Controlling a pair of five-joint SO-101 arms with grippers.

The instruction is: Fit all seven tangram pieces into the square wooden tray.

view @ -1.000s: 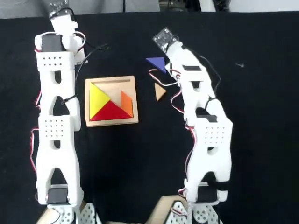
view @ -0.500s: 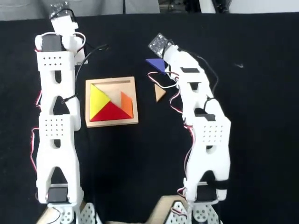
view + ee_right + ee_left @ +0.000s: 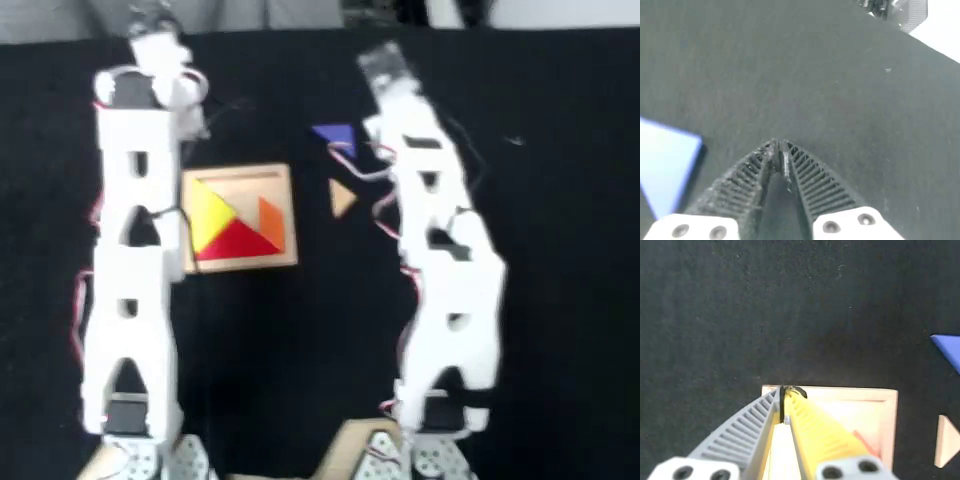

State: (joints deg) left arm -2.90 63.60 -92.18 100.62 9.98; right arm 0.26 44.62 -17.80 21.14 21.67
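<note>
My left gripper [image 3: 784,392] is pinched closed, empty, at the tray's [image 3: 840,390] far-left corner. My right gripper [image 3: 777,146] is closed too, near the blue piece [image 3: 665,165].

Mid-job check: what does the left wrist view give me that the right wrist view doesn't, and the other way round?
Left wrist view, not the right: the wooden tray with a sliver of an orange piece inside, a tan triangle lying loose beside the tray, and the left pincer, closed, at a tray corner. Right wrist view, not the left: the right pincer, closed above bare cloth, and room clutter beyond the table's edge. Both: the blue piece lying loose on the black table.
</note>
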